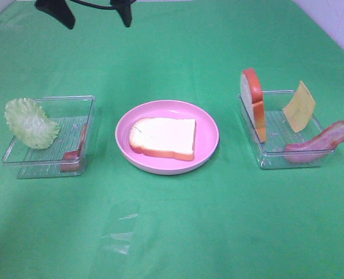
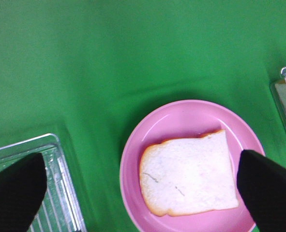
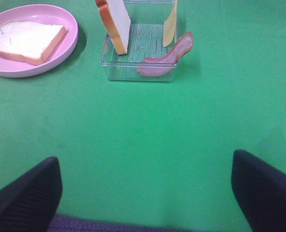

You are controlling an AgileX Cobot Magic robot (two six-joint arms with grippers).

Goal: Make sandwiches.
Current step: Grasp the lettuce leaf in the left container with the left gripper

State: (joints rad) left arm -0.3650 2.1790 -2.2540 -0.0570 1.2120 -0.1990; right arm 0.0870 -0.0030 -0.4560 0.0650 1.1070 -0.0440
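One white bread slice [image 1: 163,136] lies flat on the round pink plate [image 1: 209,125] at the middle. A second bread slice [image 1: 253,102] stands on edge in the right clear tray [image 1: 276,160], with a yellow cheese square [image 1: 300,106] and a bacon strip [image 1: 320,142] leaning on its rim. Pale green lettuce [image 1: 29,122] leans on the left clear tray [image 1: 73,100], which also holds a reddish bacon piece [image 1: 75,154]. My left gripper [image 1: 99,24] is open and empty, high behind the plate; in its wrist view it [image 2: 140,162] looks down on the bread [image 2: 188,176]. My right gripper [image 3: 145,162] is open and empty, well short of the right tray [image 3: 138,72].
Green cloth covers the whole table. A scrap of clear film [image 1: 119,235] lies on the cloth in front of the plate. A white wall [image 1: 334,23] borders the back right corner. The right arm does not show in the exterior view.
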